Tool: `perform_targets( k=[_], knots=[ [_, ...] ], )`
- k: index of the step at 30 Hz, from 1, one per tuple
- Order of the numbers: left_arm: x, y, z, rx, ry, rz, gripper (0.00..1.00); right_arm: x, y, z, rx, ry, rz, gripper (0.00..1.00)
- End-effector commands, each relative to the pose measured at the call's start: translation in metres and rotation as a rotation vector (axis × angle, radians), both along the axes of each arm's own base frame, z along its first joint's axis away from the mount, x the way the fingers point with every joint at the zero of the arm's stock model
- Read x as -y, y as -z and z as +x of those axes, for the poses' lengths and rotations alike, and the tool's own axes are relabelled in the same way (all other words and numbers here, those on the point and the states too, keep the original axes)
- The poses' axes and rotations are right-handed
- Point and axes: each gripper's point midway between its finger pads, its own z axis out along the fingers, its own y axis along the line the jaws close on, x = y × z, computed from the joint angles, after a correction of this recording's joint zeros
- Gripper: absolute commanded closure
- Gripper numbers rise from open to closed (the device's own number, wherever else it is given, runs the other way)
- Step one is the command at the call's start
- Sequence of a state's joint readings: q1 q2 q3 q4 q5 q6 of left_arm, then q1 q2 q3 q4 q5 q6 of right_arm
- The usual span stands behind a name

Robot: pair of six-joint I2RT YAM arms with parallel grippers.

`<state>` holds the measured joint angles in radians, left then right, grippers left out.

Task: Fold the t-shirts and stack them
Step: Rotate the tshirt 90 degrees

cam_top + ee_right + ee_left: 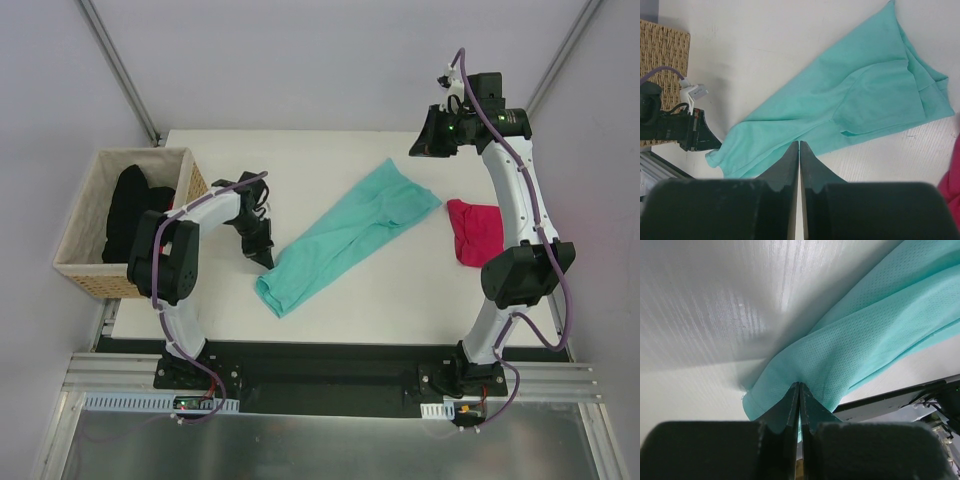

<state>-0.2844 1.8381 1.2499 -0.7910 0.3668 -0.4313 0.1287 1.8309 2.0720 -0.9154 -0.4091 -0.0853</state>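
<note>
A teal t-shirt lies stretched in a long diagonal band across the table's middle. My left gripper is at its near-left end, low over the table. In the left wrist view that gripper is shut and empty, its tips at the teal cloth. My right gripper is raised above the shirt's far-right end. It is shut with nothing in it, and the teal shirt lies well below. A folded magenta t-shirt rests at the table's right. Black t-shirts fill the basket.
A tan woven basket stands off the table's left edge, also seen in the right wrist view as the basket. A bit of the magenta shirt shows at that view's right edge. The white table ends near the arm bases.
</note>
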Motion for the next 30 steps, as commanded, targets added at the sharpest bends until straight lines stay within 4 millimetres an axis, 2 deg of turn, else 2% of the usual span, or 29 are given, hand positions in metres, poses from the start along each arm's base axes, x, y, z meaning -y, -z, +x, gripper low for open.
perform_targets(
  k=[1, 8, 18, 27, 30],
  knots=[
    [0.001, -0.016, -0.002, 0.019, -0.022, 0.001, 1.0, -0.004, -0.023, 0.003, 0.06, -0.007, 0.04, 0.94],
    [-0.005, -0.013, 0.01, 0.012, -0.016, 0.063, 0.97, 0.001, -0.027, -0.001, 0.072, 0.004, 0.018, 0.94],
    [-0.011, -0.004, 0.007, -0.007, -0.016, 0.099, 0.98, 0.009, -0.026, -0.004, 0.072, 0.018, -0.004, 0.94],
    [-0.01, -0.02, 0.023, 0.04, -0.009, 0.101, 0.99, 0.008, -0.027, -0.003, 0.078, 0.02, -0.004, 0.94],
    [-0.01, -0.036, 0.033, 0.092, -0.007, 0.104, 1.0, 0.009, -0.029, -0.002, 0.083, 0.024, -0.008, 0.94]
  ],
)
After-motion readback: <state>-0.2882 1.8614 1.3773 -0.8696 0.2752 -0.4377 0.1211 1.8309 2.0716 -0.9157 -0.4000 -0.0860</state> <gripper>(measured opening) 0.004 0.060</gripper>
